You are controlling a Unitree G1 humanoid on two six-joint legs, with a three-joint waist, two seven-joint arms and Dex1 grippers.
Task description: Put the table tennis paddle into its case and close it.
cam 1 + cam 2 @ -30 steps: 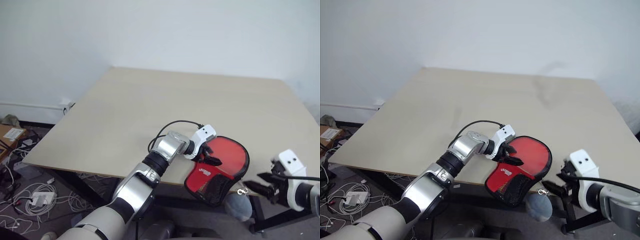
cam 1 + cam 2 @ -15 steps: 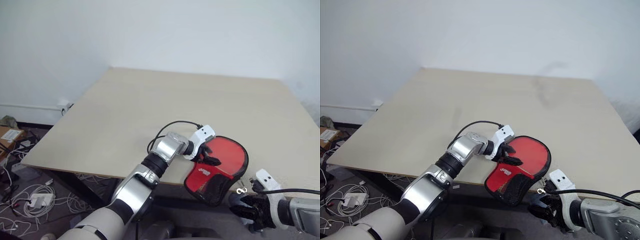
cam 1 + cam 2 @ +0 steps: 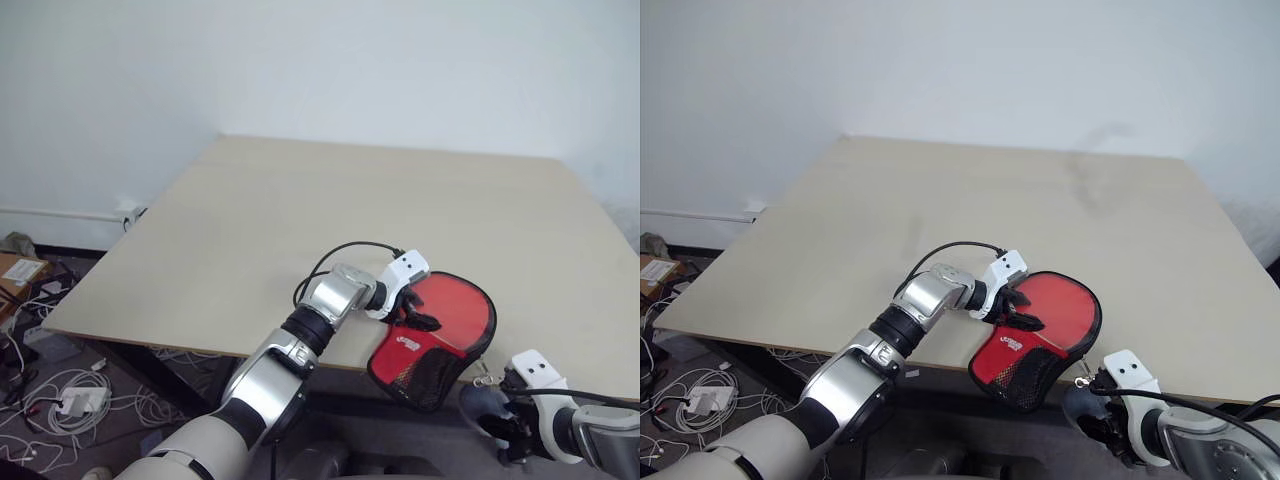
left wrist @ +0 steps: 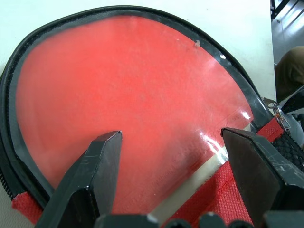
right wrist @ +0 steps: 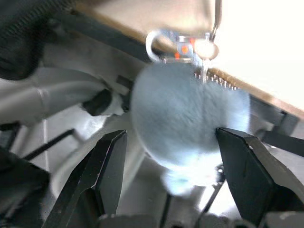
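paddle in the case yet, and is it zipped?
In, and zipped or nearly so: the paddle's red face shows through the clear window inside the case's black zipper rim, the cover over it.

The case is a soft red paddle-shaped pouch with a black zipper edge and a small white logo, lying flat at the counter's near edge, around 5 o'clock from the counter's middle. Its narrow black mesh end hangs off the edge toward 7 o'clock. The table tennis paddle is inside it, round red rubber face up and glossy, with the black zipper rim curving around it. The flap is closed over the face.
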